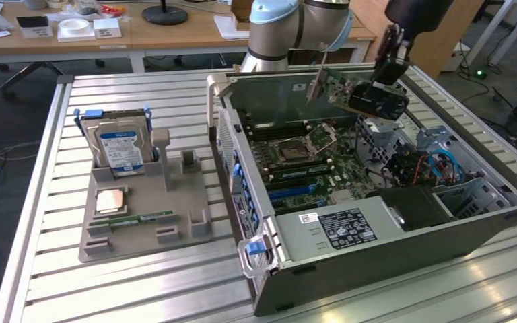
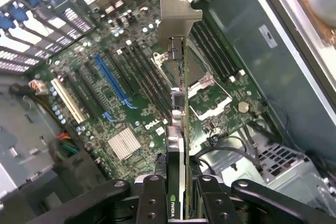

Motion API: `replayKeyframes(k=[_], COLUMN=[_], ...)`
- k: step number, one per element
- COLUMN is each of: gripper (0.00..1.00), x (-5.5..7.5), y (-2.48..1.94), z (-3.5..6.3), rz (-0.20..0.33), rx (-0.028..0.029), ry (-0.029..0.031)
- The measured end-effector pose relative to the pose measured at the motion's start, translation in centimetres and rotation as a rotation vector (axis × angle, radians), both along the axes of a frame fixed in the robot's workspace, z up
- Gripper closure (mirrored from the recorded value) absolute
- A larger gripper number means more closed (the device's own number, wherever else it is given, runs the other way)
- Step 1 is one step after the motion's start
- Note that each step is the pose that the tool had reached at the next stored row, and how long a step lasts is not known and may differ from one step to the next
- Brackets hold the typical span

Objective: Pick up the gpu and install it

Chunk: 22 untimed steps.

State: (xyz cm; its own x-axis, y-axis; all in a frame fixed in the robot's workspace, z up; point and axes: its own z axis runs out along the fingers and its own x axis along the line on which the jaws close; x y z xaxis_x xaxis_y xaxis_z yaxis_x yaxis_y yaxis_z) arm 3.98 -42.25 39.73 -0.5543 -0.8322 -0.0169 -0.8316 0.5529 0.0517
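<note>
Gripper (image 2: 178, 190) holds gpu (image 2: 181, 106) edge-on, long axis outward (bracket (image 2: 176, 17) farthest).

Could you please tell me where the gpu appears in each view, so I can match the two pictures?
Exterior view: the gpu hangs tilted above the open computer case, toward the exterior view's right.
Wrist view: the gpu is edge-on, clamped in the tool, its silver bracket pointing away over the motherboard.
Shared landmark: the CPU socket on the motherboard.
</note>
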Motion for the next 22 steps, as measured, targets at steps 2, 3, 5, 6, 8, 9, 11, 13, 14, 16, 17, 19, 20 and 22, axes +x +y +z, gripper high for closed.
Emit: replayKeyframes(k=[2, 3, 5, 6, 8, 9, 11, 13, 14, 16, 17, 19, 20, 22], gripper=[0.73, 0.73, 0.73, 0.73, 0.73, 0.73, 0.73, 0.73, 0.73, 0.73, 0.73, 0.73, 0.73, 0.73], x=[0.0, 0.0, 0.0, 0.0, 0.0, 0.0, 0.0, 0.0, 0.0, 0.0, 0.0, 0.0, 0.0, 0.0], y=[0.0, 0.0, 0.0, 0.0, 0.0, 0.0, 0.0, 0.0, 0.0, 0.0, 0.0, 0.0, 0.0, 0.0], z=[-0.03, -0.05, -0.08, -0.1, -0.13, -0.15, -0.17, -0.19, -0.19, -0.2, -0.2, -0.21, -0.21, -0.21], rz=[0.034, 0.05, 0.085, 0.102, 0.136, 0.153, 0.187, 0.217, 0.232, 0.261, 0.276, 0.306, 0.321, 0.35], rx=[0.0, 0.0, -0.0001, 0.0, -0.0001, -0.0001, -0.0001, -0.0001, -0.0001, -0.0001, -0.0001, -0.0001, -0.0001, -0.0001], ry=[0.0, 0.0, 0.0, -0.0001, 0.0, 0.0, 0.0, 0.0, 0.0, 0.0, 0.0, 0.0, 0.0, 0.0])
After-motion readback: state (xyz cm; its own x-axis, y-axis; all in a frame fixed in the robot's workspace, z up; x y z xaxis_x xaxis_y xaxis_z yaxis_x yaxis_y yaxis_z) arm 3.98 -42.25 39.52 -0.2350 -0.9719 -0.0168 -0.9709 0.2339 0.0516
